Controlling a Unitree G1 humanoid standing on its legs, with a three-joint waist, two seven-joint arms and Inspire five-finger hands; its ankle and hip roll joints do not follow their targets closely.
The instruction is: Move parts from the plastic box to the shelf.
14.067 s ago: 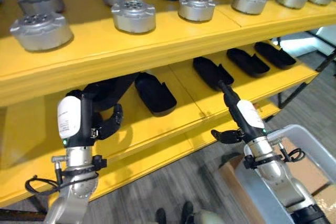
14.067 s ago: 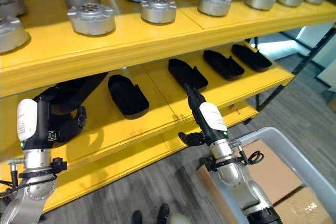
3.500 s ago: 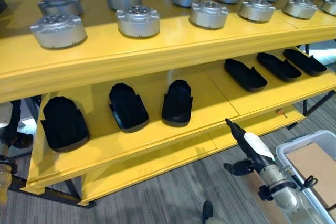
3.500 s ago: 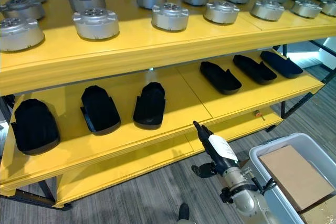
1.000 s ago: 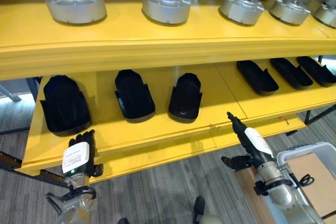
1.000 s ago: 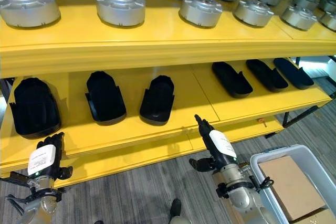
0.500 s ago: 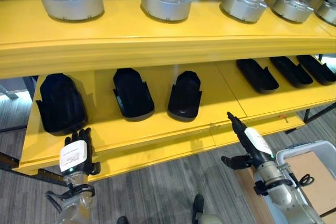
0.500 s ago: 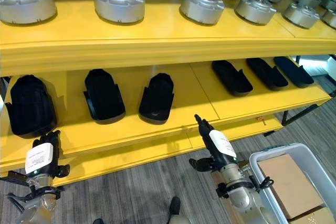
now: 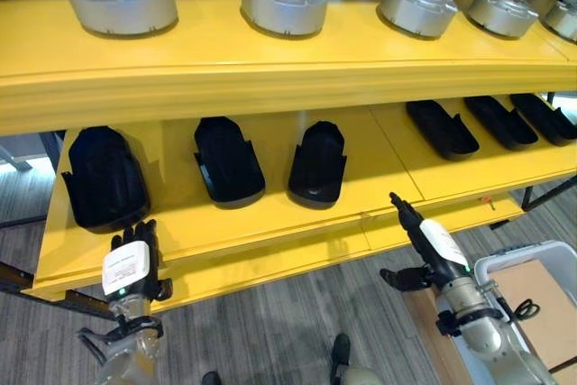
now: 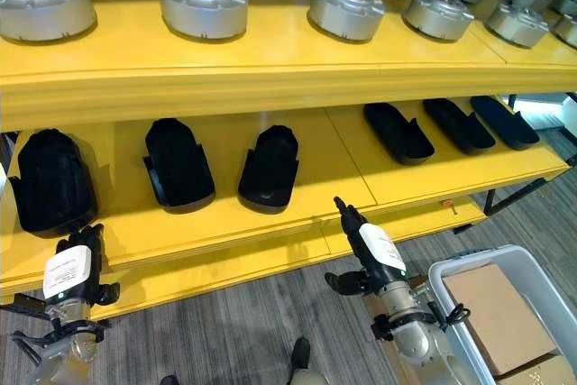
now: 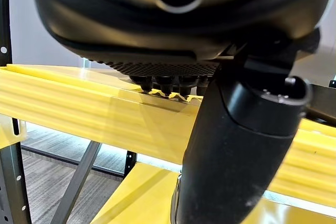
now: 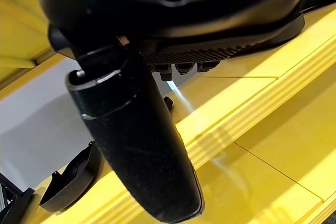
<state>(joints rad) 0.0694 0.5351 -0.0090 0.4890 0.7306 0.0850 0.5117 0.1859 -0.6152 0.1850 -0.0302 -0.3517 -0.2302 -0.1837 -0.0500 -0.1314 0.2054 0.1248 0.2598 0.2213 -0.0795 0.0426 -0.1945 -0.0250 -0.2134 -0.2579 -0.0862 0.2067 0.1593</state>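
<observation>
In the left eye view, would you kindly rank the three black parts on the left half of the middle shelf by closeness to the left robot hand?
From the left robot hand:
1. Leftmost black part, directly above the hand.
2. Second black part, further right.
3. Third black part, near the shelf's middle.

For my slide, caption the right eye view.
Both empty hands, left and right, raised before black parts on the yellow shelf.

Grey wood-grain floor runs under and in front of the furniture.
</observation>
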